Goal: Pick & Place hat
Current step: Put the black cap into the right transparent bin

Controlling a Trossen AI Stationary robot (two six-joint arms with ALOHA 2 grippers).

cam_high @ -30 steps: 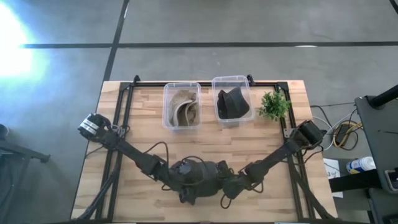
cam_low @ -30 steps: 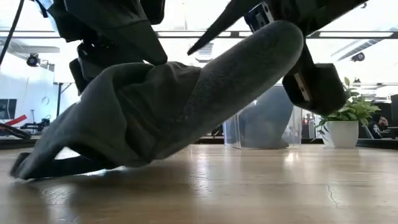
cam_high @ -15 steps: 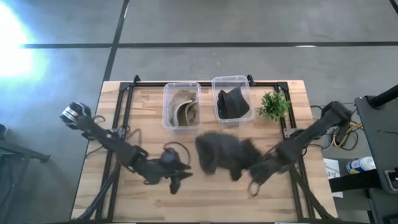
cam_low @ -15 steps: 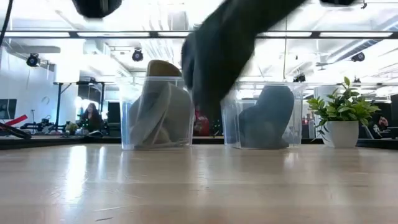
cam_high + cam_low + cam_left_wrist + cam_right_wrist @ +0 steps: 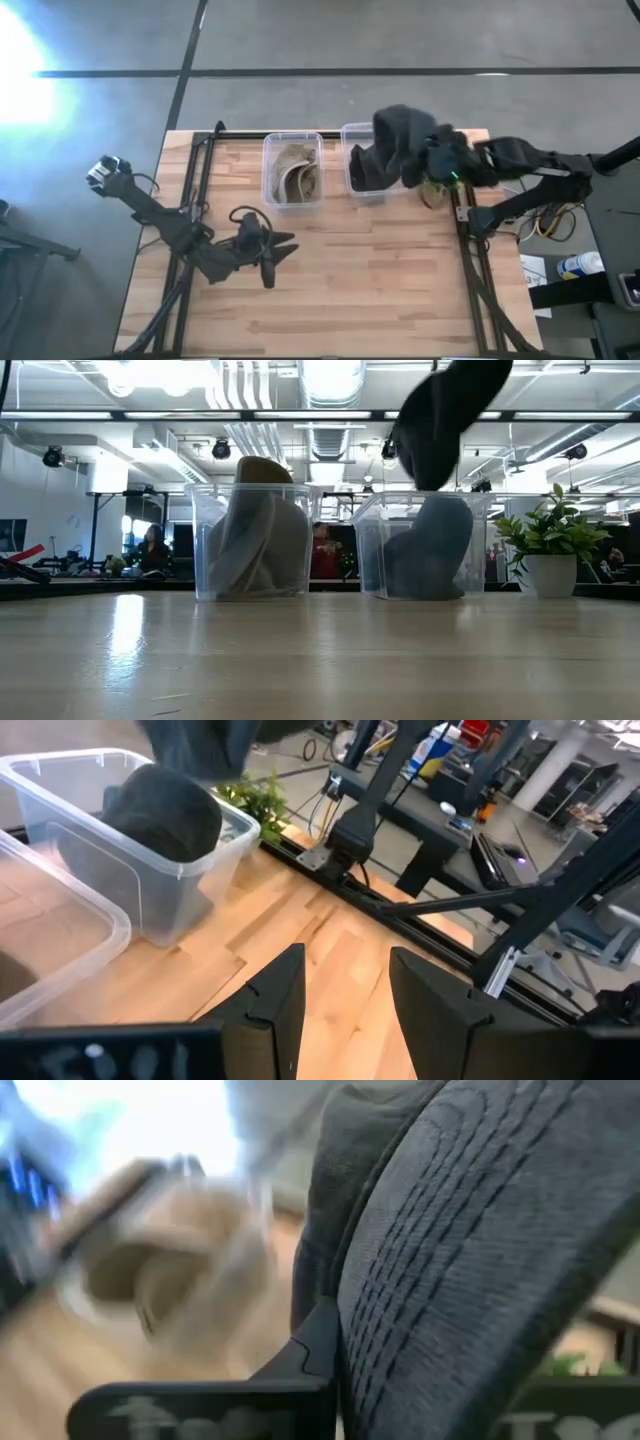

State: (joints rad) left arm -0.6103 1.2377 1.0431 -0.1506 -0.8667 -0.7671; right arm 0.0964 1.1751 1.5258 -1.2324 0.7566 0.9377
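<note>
While gripped by right end effector [image 5: 440,160], dark hat [image 5: 400,140] above right-hand bin [image 5: 352,135], plant [image 5: 550,535] beside.

Right gripper [image 5: 432,163] hidden under hat [image 5: 400,140]; hat top cut off in low view; bins blurred in right wrist view.

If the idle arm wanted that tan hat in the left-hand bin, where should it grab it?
Probably from straight above, pinching the curved brim edge of the tan hat, which stands on its side in the open-topped left bin. The bin walls block any sideways approach. The left gripper waits part open nearby above the table.
</note>
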